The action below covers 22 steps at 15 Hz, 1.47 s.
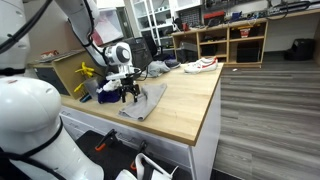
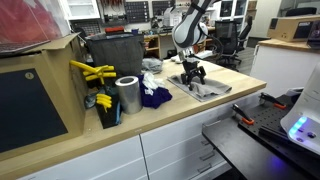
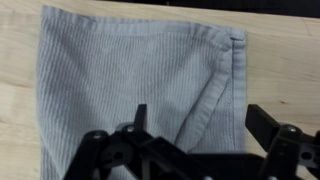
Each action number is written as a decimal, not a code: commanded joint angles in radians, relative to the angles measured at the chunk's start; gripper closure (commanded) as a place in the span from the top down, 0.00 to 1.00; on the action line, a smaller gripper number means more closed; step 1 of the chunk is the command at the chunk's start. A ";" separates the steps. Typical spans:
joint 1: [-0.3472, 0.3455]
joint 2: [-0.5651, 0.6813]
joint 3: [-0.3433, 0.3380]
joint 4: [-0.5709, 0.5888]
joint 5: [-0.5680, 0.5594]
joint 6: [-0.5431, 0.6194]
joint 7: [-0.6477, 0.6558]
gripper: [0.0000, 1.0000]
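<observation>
A grey cloth lies flat on the wooden counter, with a folded ridge running down its right side. My gripper hovers just above it, open, one fingertip over the cloth and one near its right edge; nothing is between the fingers. In both exterior views the gripper points down at the cloth in the middle of the counter.
A dark blue cloth lies beside a metal can and a box holding yellow tools. White shoes rest at the counter's far end. Shelving stands behind, and an office chair.
</observation>
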 commanded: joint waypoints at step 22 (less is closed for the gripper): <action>0.008 -0.105 0.046 -0.086 -0.002 -0.105 -0.039 0.01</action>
